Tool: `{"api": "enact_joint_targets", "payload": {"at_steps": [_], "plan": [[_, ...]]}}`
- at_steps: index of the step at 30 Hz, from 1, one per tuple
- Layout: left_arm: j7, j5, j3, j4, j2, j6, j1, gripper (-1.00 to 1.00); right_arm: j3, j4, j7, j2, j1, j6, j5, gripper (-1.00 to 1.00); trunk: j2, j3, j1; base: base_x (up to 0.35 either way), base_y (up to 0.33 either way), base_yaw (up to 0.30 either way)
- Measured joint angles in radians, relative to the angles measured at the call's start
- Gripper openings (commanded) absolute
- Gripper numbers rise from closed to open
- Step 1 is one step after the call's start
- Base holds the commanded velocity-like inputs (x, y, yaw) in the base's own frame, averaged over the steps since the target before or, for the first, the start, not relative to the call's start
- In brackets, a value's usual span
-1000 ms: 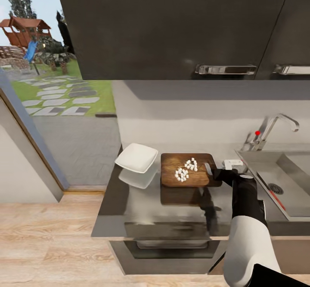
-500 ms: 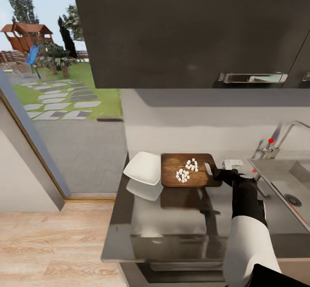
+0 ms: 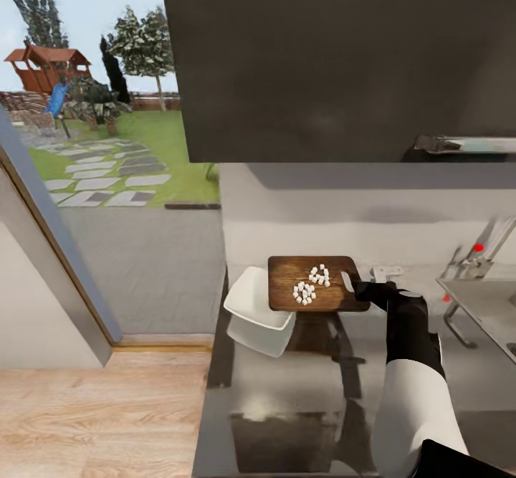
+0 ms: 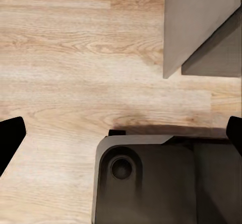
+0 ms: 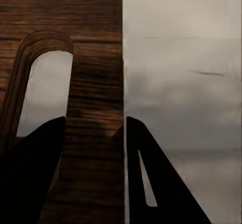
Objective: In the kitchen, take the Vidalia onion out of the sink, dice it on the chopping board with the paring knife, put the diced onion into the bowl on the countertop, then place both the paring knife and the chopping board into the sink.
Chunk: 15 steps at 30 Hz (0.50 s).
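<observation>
The dark brown chopping board is held level above the grey countertop, with my right gripper shut on its slotted end. Two small heaps of white diced onion lie on the board. In the right wrist view the black fingers clamp the board's wood beside its slot. The white squarish bowl sits on the counter at the board's left, its right edge under the board. The sink with its chrome faucet is at the far right. The paring knife is out of view. My left gripper is open over the floor.
A dark upper cabinet hangs close above the counter. A small white object lies by the backsplash. The counter ends at its left edge, with light wood floor beyond. My dark base shows in the left wrist view.
The camera has moved: counter, bowl and sink slid right in the picture. The board and right gripper kept their place in it, so the board now overlaps the bowl's right edge.
</observation>
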Motion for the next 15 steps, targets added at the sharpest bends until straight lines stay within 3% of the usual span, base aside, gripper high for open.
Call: {"api": "enact_joint_targets", "payload": {"at_steps": [9,15], "plan": [[0.000,0.000,0.000,0.000,0.002,0.000,0.000,1.00,0.000,0.000,0.000,0.000,0.000,0.000,0.000,-1.00,0.000,0.014,0.000,0.165,0.237,0.000],[0.000,0.000,0.000,0.000,0.002,0.000,0.000,1.00,0.000,0.000,0.000,0.000,0.000,0.000,0.000,-1.00,0.000,0.024,0.000,0.157,0.143,0.000]]}}
